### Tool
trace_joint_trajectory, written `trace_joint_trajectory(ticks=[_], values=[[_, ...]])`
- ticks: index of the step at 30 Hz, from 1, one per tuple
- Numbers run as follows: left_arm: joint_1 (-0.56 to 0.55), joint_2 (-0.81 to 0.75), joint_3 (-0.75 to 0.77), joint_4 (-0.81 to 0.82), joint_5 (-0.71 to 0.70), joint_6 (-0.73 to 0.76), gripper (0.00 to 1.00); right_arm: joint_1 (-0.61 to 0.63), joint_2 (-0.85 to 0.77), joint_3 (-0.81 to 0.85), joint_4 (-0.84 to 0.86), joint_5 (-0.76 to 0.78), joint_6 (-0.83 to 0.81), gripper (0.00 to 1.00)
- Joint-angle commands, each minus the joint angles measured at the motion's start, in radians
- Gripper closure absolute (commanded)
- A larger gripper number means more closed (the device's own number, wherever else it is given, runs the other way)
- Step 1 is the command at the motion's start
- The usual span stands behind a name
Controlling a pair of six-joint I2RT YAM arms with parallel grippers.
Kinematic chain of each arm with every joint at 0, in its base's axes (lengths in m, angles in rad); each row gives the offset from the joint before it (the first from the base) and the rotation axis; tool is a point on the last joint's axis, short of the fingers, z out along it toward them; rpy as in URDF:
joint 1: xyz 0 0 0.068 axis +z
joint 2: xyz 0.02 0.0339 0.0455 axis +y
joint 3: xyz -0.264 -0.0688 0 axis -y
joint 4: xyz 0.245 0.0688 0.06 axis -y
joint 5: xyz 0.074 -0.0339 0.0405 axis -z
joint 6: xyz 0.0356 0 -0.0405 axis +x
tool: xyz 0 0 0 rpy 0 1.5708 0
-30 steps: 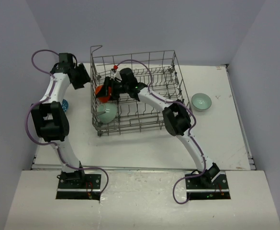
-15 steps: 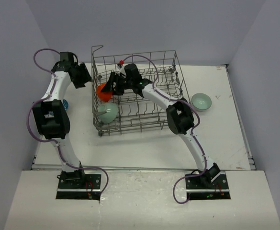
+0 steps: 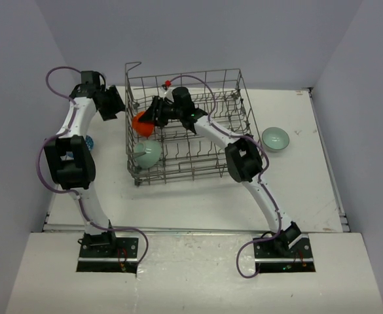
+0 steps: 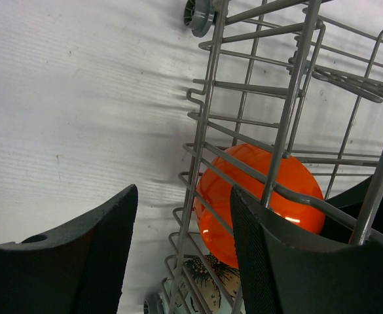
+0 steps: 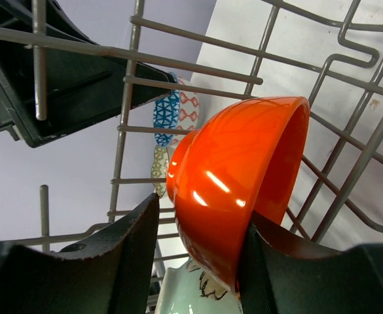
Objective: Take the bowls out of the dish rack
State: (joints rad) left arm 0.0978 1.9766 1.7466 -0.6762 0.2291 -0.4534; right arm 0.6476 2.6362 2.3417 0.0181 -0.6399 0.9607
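The left claw (image 3: 110, 104) hangs spread and empty just outside the left wall of the dish rack (image 3: 184, 161), with the blue bowl (image 3: 89, 142) on the table (image 3: 178, 203) near it. Inside that wall the right claw (image 3: 153, 115) is closing on the orange bowl (image 5: 237, 183), tilted among the wires. Its glaze looks slick, so it may slip, or its rim may snag a wire and drag the rack. The claws also sit close enough to clash. A mint bowl (image 3: 148, 154) lies in the rack's near left corner, and a second mint bowl (image 3: 275, 138) sits on the table to the right. The table is white and matte, and the walls are pale grey.
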Motion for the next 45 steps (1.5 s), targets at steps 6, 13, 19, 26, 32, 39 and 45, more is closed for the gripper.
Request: trace_joint_trajectory(ticks=[6,13,19,26,32,39,45], values=[[-0.013,0.007,0.034,0.017,0.079,-0.005,0.39,0.006,-0.01,-0.028,0.123,-0.033,0.052,0.95],[-0.004,0.002,0.007,0.053,0.121,-0.019,0.39,0.015,-0.085,-0.035,0.135,-0.056,0.046,1.0],[0.002,0.002,0.001,0.081,0.137,-0.034,0.38,0.011,-0.194,-0.09,0.137,-0.081,0.016,1.0],[0.008,0.004,-0.013,0.09,0.131,-0.041,0.37,0.004,-0.291,-0.042,0.163,-0.141,0.075,1.0],[0.013,-0.002,-0.01,0.076,0.07,-0.011,0.36,-0.035,-0.43,0.0,-0.117,-0.101,-0.055,1.0],[0.017,-0.048,-0.002,0.049,-0.083,-0.005,0.36,-0.178,-0.718,-0.124,-0.694,0.28,-0.405,1.0],[0.017,-0.094,0.008,0.011,-0.255,-0.028,0.35,-0.238,-0.881,-0.211,-1.055,0.837,-0.517,1.0]])
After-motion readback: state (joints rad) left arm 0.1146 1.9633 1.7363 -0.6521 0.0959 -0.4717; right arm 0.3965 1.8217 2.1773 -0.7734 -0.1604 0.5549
